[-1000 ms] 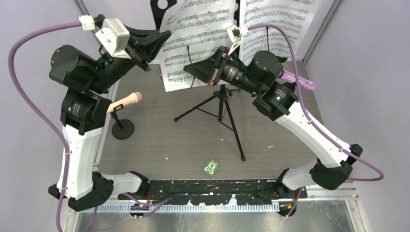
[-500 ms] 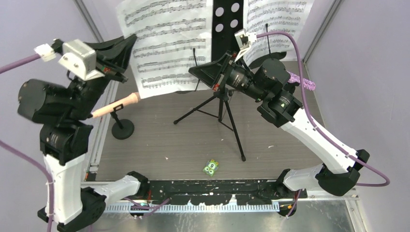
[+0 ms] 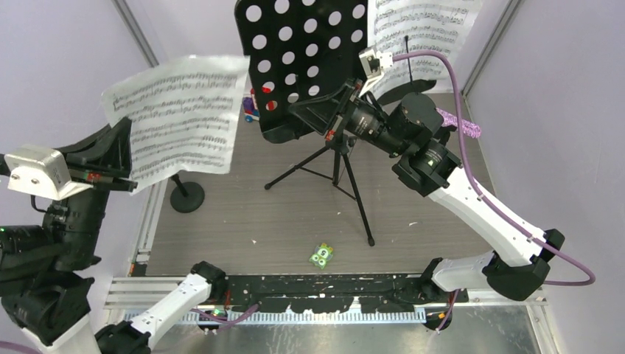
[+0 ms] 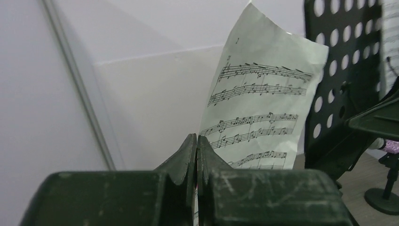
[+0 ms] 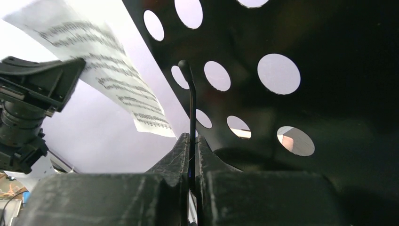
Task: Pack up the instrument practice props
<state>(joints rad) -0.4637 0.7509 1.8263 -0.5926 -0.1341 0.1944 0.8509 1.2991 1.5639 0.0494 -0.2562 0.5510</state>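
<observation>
White page [image 4: 263, 108] pinched, apparently, in left hand [image 4: 196, 139].

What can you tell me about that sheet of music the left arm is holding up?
The sheet of music is white paper printed with rows of black notes. It hangs in the air, slightly curled, just left of the black holed music stand. The left gripper is shut on one edge of it, and the page rises from there.

Your left arm [image 3: 66, 221] and right arm [image 3: 479, 214] show white links and bulky black round joint housings, a purple braided cable [image 3: 420, 52] meets a white connector [image 3: 372, 60] at the right wrist, and the left gripper [image 4: 196, 141] and right gripper [image 5: 193, 140] have scuffed dark wedge-shaped fingers [image 4: 181, 162].
</observation>
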